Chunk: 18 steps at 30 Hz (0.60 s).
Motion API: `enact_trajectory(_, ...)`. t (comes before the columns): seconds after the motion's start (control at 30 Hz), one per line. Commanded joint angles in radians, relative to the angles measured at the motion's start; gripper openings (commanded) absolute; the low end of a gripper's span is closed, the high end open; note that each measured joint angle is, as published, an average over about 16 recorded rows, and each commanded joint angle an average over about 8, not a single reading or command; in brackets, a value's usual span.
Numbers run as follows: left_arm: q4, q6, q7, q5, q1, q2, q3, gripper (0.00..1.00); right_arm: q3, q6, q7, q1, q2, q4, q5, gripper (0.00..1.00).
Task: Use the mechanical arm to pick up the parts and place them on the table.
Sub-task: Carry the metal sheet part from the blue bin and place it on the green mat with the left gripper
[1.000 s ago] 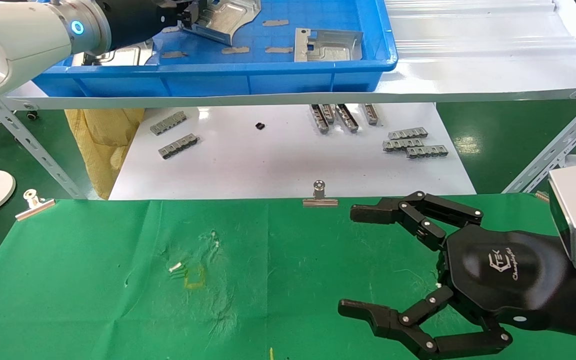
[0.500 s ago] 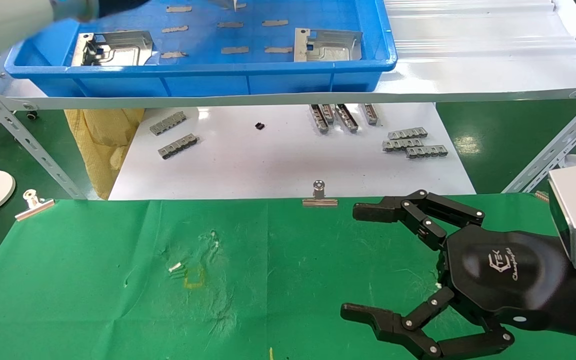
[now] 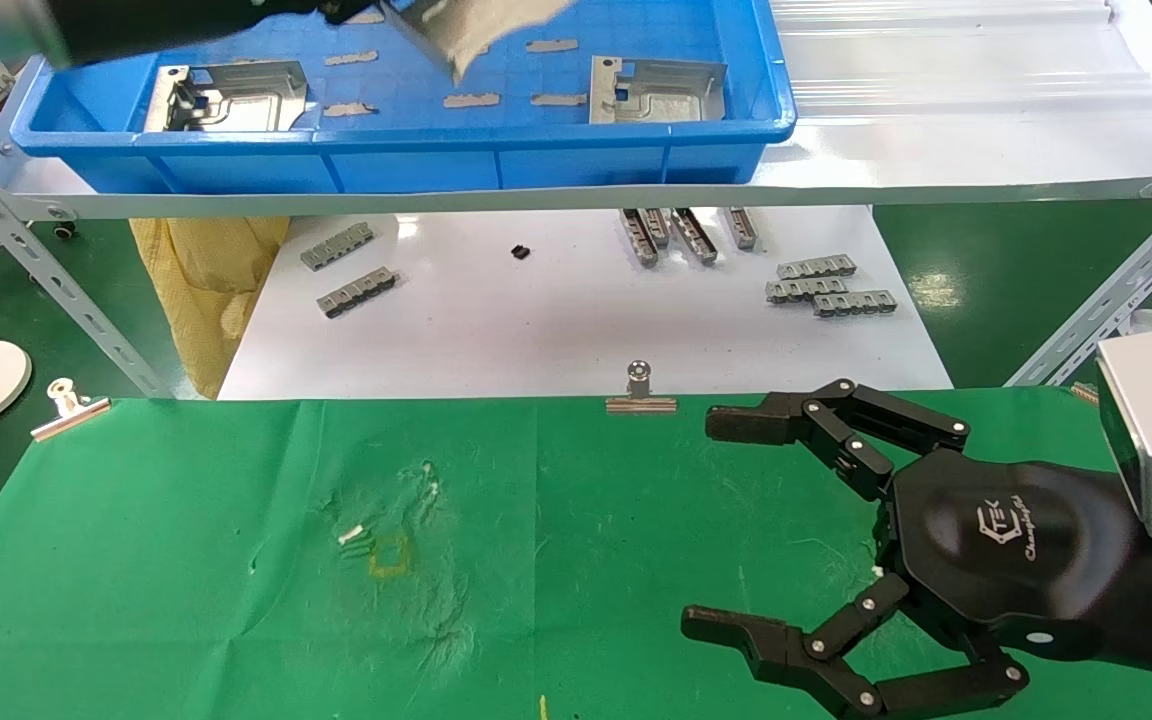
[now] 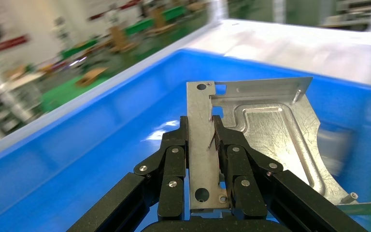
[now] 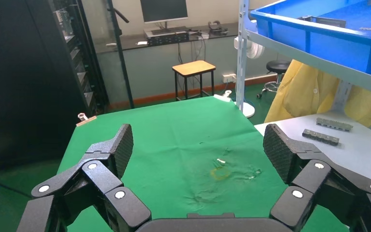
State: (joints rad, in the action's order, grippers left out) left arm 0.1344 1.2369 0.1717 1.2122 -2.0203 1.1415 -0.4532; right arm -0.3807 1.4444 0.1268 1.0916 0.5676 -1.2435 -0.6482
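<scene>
My left gripper (image 4: 202, 140) is shut on a shiny silver stamped part (image 4: 265, 125) by its bent edge and holds it above the blue tray (image 3: 536, 150); in the head view the held part (image 3: 466, 30) shows blurred at the top. Two more silver parts lie in the tray, one at the left (image 3: 226, 95) and one at the right (image 3: 651, 90). My right gripper (image 3: 721, 525) is open and empty, hovering over the right side of the green-cloth table (image 3: 186, 600); it also shows in the right wrist view (image 5: 198, 145).
The blue tray sits on a white shelf (image 3: 936, 130) with angled metal legs (image 3: 66, 290). Thin grey strips (image 3: 471, 100) lie in the tray. Grey ridged bars (image 3: 826, 285) rest on the white board (image 3: 556, 320). Binder clips (image 3: 639, 392) hold the cloth's far edge.
My left arm has lifted the part out of the tray and moved up and left, uncovering the left part in the tray. The right gripper has stayed put.
</scene>
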Motion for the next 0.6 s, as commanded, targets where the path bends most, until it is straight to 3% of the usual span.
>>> enact_trajectory(0.03, 0.006, 0.084, 0.034, -0.013, 0.004, -0.028, 0.007, 0.00, 0.000, 0.000, 0.000, 0.000, 0.000, 0.000, 0.000, 1.00)
enact_trajectory(0.27, 0.023, 0.325, 0.129, -0.046, 0.047, -0.092, 0.014, 0.00, 0.000, 0.000, 0.000, 0.000, 0.000, 0.000, 0.000, 1.00)
enact_trajectory(0.6, 0.242, 0.369, 0.210, -0.111, 0.217, -0.216, -0.072, 0.00, 0.000, 0.000, 0.000, 0.000, 0.000, 0.000, 0.000, 1.00)
